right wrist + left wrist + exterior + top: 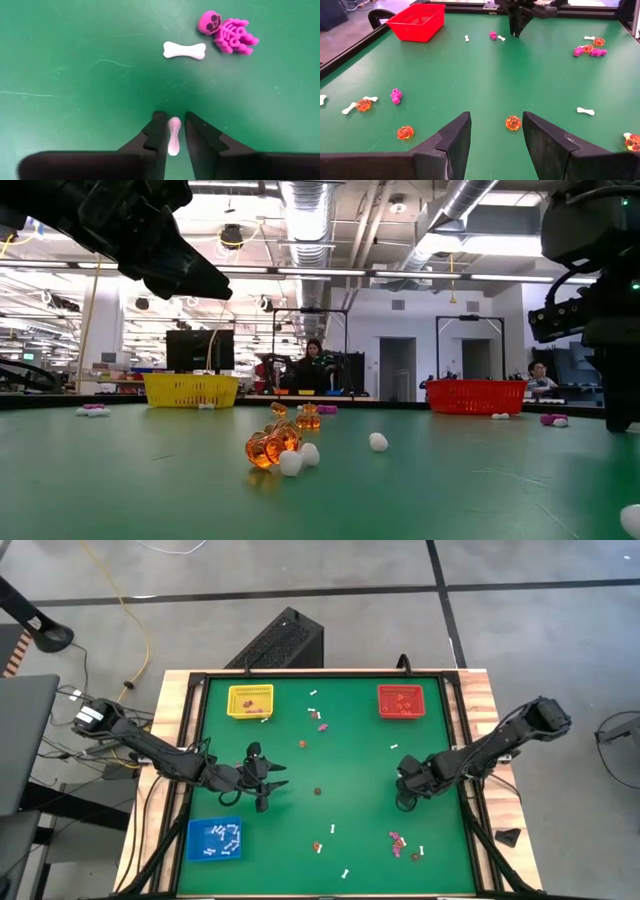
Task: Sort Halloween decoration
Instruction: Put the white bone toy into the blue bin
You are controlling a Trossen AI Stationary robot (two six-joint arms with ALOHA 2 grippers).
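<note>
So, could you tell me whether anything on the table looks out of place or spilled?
Nothing looks damaged. Trinkets lie scattered loose on the green table, unsorted, such as a pink skeleton beside a white bone.

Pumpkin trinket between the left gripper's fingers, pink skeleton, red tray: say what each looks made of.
Pumpkin trinket: probably clear orange plastic; it is translucent, glossy, and glints.
Pink skeleton: looks like matte, opaque moulded plastic or rubber; even pink colour, no shine.
Red tray: likely rigid glossy plastic; its walls are an open moulded lattice.
</note>
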